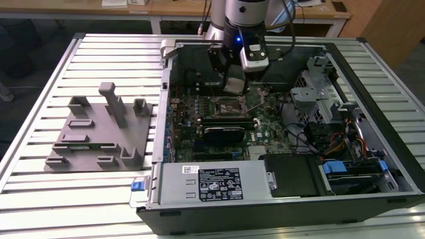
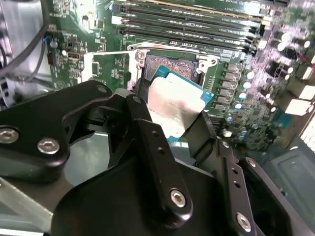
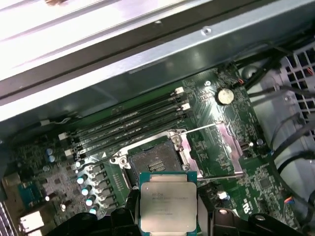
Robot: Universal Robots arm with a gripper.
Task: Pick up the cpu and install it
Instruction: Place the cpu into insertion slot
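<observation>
The gripper point(image 2: 171, 114) is clamping the cpu point(image 2: 179, 101) by two opposite edges between black fingers point(image 2: 147, 130). The chip's flat silvery lid is hanging just above the open square socket point(image 3: 152, 160) on the green motherboard point(image 3: 261, 184). The exterior view is additionally showing a grey fixture block point(image 1: 99, 134) on the slatted table point(image 1: 40, 99).
</observation>
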